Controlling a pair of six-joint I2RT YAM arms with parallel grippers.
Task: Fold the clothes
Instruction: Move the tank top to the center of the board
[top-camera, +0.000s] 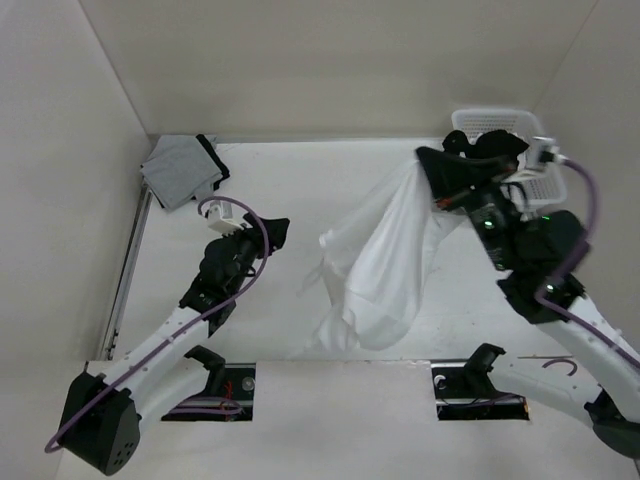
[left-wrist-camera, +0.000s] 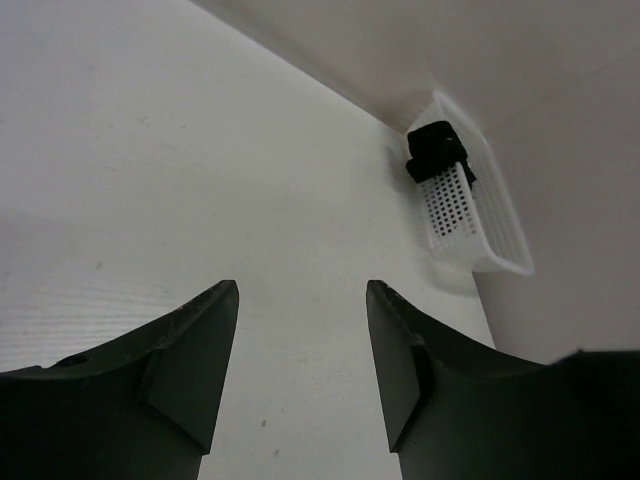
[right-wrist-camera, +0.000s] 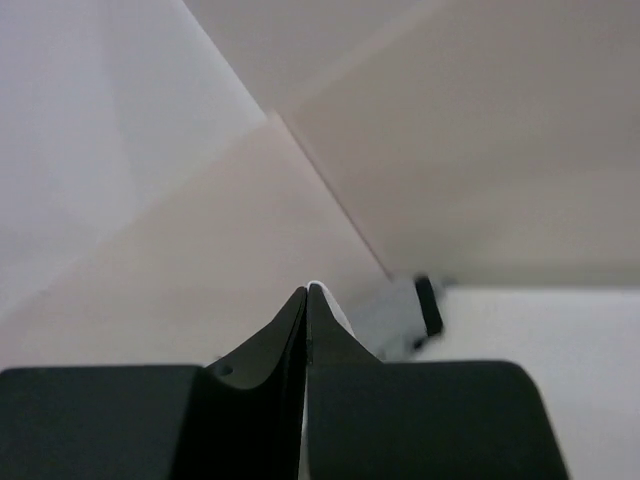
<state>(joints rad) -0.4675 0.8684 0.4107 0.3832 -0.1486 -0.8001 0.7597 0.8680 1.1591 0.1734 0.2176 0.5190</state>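
The clothes (top-camera: 385, 265), a thin white wrinkly garment, hang from one top corner, and their lower part drapes down onto the table. My right gripper (top-camera: 424, 160) is raised at the right and shut on that corner. In the right wrist view its jaws (right-wrist-camera: 307, 296) are pressed together, with a sliver of white fabric (right-wrist-camera: 336, 316) showing at the tip. My left gripper (top-camera: 278, 236) hovers to the left of the garment, apart from it. Its fingers (left-wrist-camera: 300, 300) stand half open over bare table with nothing between them.
A grey garment with black trim (top-camera: 180, 170) lies folded in the back left corner and shows blurred in the right wrist view (right-wrist-camera: 398, 314). A white perforated basket (top-camera: 500, 122) with black clothes (top-camera: 495, 146) stands at the back right, seen also in the left wrist view (left-wrist-camera: 482, 228).
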